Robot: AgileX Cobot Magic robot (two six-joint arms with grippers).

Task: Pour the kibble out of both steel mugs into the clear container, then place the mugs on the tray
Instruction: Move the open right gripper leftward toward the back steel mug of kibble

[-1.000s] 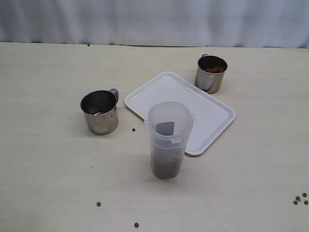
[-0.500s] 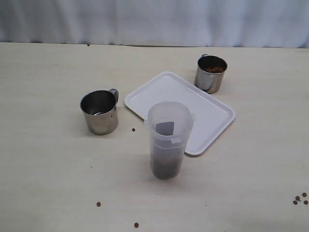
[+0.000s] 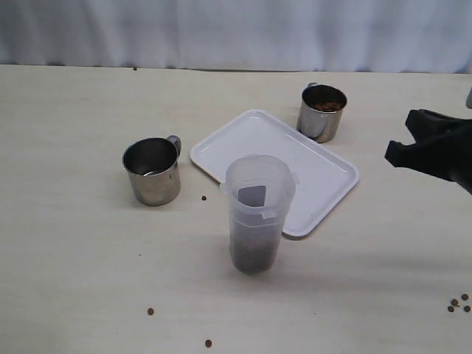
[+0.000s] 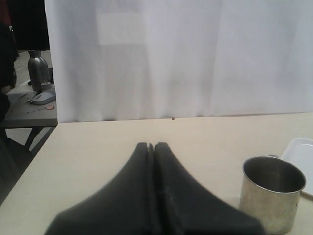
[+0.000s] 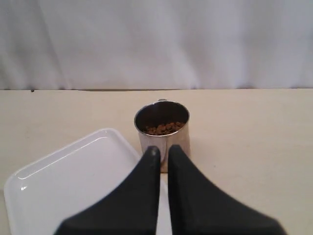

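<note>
One steel mug [image 3: 151, 171] stands empty left of the white tray [image 3: 324, 177]. The other steel mug [image 3: 322, 112] sits behind the tray's far edge, with kibble [image 3: 327, 105] inside. The clear container [image 3: 258, 214] stands in front of the tray, with kibble [image 3: 253, 254] in its bottom. My right gripper [image 3: 398, 136] hangs at the right edge, shut and empty. In the right wrist view it [image 5: 159, 149] points at the filled mug [image 5: 162, 132], short of it. My left gripper [image 4: 150, 145] is shut and empty, with the empty mug [image 4: 271, 193] off to one side. It is out of the exterior view.
Loose pellets lie on the table: one [image 3: 204, 198] near the empty mug, two [image 3: 150, 311] [image 3: 208, 343] near the front edge, and a small cluster [image 3: 457, 304] at the front right. A white curtain [image 3: 236, 33] closes off the back of the table.
My right gripper has come into the exterior view from the right edge. The mugs, container and tray have not moved.
</note>
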